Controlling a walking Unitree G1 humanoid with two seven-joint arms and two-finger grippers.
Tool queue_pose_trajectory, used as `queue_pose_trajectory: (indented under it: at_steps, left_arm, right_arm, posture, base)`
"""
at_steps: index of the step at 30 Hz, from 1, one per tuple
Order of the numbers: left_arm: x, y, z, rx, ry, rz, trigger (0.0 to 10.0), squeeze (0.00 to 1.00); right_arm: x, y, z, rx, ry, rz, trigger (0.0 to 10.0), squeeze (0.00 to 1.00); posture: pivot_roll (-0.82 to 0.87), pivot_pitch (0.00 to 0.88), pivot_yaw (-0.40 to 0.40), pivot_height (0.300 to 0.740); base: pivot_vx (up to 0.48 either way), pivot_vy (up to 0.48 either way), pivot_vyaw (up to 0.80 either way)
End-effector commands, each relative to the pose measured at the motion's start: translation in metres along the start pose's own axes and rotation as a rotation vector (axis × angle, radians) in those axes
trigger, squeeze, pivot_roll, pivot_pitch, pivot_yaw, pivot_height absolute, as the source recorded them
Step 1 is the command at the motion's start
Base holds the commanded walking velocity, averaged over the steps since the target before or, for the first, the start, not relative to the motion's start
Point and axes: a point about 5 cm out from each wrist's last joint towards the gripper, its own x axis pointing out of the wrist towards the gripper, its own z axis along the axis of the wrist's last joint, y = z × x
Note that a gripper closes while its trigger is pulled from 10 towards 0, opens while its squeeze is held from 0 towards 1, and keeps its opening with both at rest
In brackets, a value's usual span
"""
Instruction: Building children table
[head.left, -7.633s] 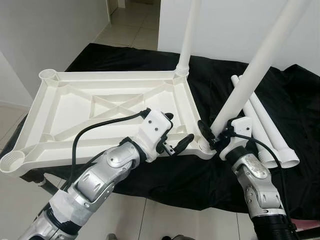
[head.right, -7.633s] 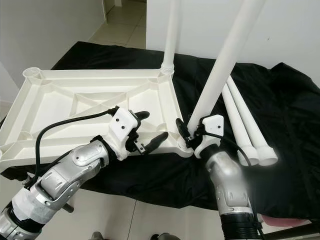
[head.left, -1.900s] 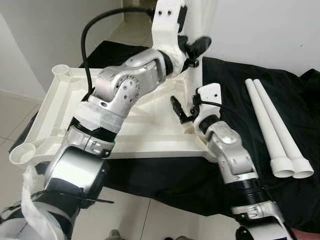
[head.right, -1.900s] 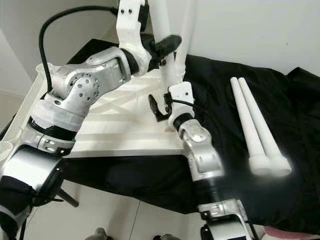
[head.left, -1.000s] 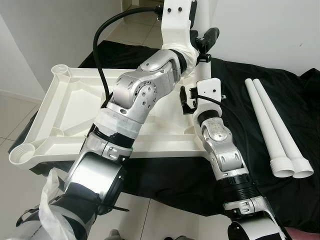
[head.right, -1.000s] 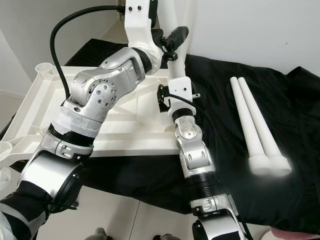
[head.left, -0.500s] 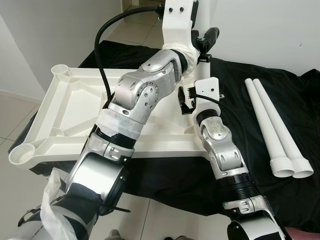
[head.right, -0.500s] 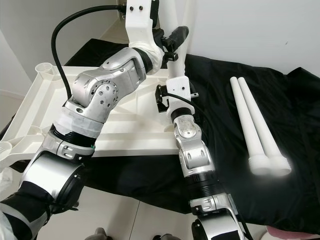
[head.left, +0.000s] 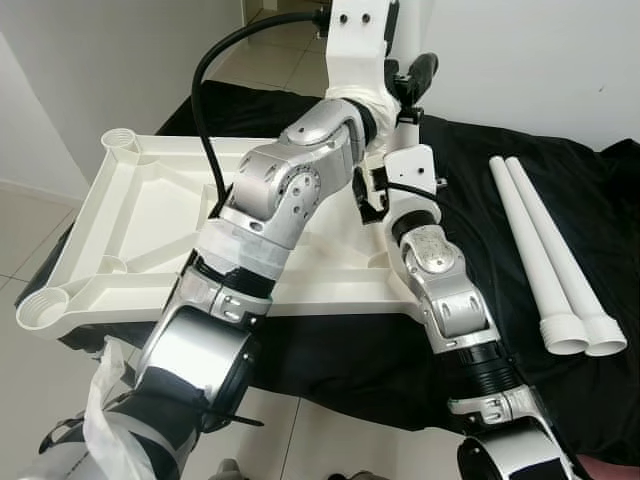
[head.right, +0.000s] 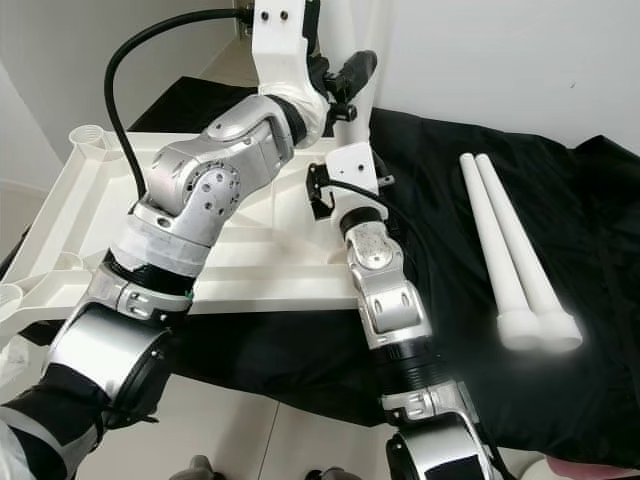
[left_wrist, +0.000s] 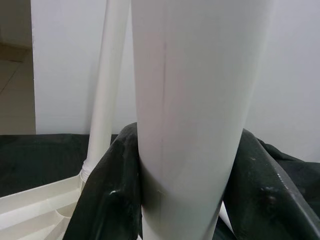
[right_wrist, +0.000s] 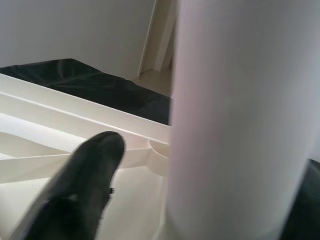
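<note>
The white table top (head.left: 140, 210) lies upside down on a black cloth (head.left: 480, 170). A white table leg (left_wrist: 195, 100) stands upright near its right side, mostly hidden behind my arms in the eye views. My left gripper (head.left: 405, 85) is raised high and shut on this leg, one black finger (left_wrist: 110, 200) pressed against each side. Lower on the same leg, my right gripper (head.left: 372, 190) stands open; its one visible finger (right_wrist: 85, 190) is clear of the leg (right_wrist: 235, 120). A second leg (left_wrist: 107, 90) stands in the far corner socket.
Two loose white legs (head.left: 545, 250) lie side by side on the cloth to the right. White walls rise close behind the table. Tiled floor (head.left: 20, 250) lies at the left and in front. Open corner sockets (head.left: 40, 312) show at the table top's left end.
Since 7.6 s ago my left arm has risen from the table top's near edge and closed on the leg. In the last second my right gripper crept slightly upward.
</note>
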Motion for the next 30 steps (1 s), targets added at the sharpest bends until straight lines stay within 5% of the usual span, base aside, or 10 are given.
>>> queue_pose_trajectory:
  at_steps: [1,3,4,17,18,19,20,21,29,30]
  left_arm:
    - [0.001,-0.011,0.007,0.008,-0.036,-0.093,10.0,0.0]
    - [0.002,-0.011,0.007,0.01,-0.037,-0.093,10.0,0.0]
    - [0.002,-0.011,0.007,0.011,-0.037,-0.093,10.0,0.0]
    - [0.001,-0.013,0.007,0.017,-0.037,-0.111,10.0,0.0]
    - [0.0,-0.015,0.008,0.03,-0.046,-0.12,10.0,0.0]
    - [0.0,-0.016,0.008,0.004,-0.054,-0.134,10.0,0.0]
    - [0.0,-0.016,0.008,0.004,-0.054,-0.134,10.0,0.0]
    - [-0.001,-0.017,0.008,-0.012,-0.059,-0.146,10.0,1.0]
    - [-0.006,-0.028,0.012,-0.007,-0.099,-0.25,10.0,1.0]
    - [-0.009,-0.032,0.013,0.012,-0.105,-0.288,10.0,0.0]
  right_arm:
    - [0.001,0.004,0.008,-0.002,-0.026,0.02,4.5,0.0]
    - [0.002,0.003,0.008,0.005,-0.025,0.018,2.2,0.0]
    - [0.002,0.003,0.008,0.011,-0.025,0.013,0.0,0.0]
    - [0.003,-0.006,0.008,0.064,-0.017,-0.053,0.0,0.0]
    - [0.003,-0.008,0.008,0.078,-0.014,-0.068,2.9,0.0]
    - [0.004,-0.009,0.008,0.094,-0.01,-0.081,10.0,0.0]
    - [0.004,-0.009,0.008,0.094,-0.01,-0.081,10.0,0.0]
    - [0.004,-0.01,0.008,0.107,-0.007,-0.09,10.0,0.0]
    - [0.003,-0.016,0.003,0.154,0.021,-0.133,10.0,0.0]
    - [0.003,-0.018,0.001,0.161,0.028,-0.146,10.0,0.0]
  posture:
    - [0.0,0.1,-0.036,0.74]
    - [0.0,0.099,-0.035,0.74]
    - [0.0,0.097,-0.036,0.74]
    - [0.0,0.093,-0.035,0.74]
    - [0.0,0.092,-0.035,0.74]
    - [0.0,0.093,-0.034,0.74]
    - [0.0,0.093,-0.034,0.74]
    - [0.0,0.093,-0.034,0.74]
    - [0.0,0.098,-0.035,0.74]
    - [0.0,0.097,-0.035,0.74]
  base:
    - [0.0,0.0,0.0]
    - [0.0,0.0,0.0]
    - [0.0,0.0,0.0]
    - [0.0,0.0,0.0]
    - [0.0,0.0,0.0]
    - [0.0,0.0,0.0]
    - [0.0,0.0,0.0]
    - [0.0,0.0,0.0]
    - [0.0,0.0,0.0]
    - [0.0,0.0,0.0]
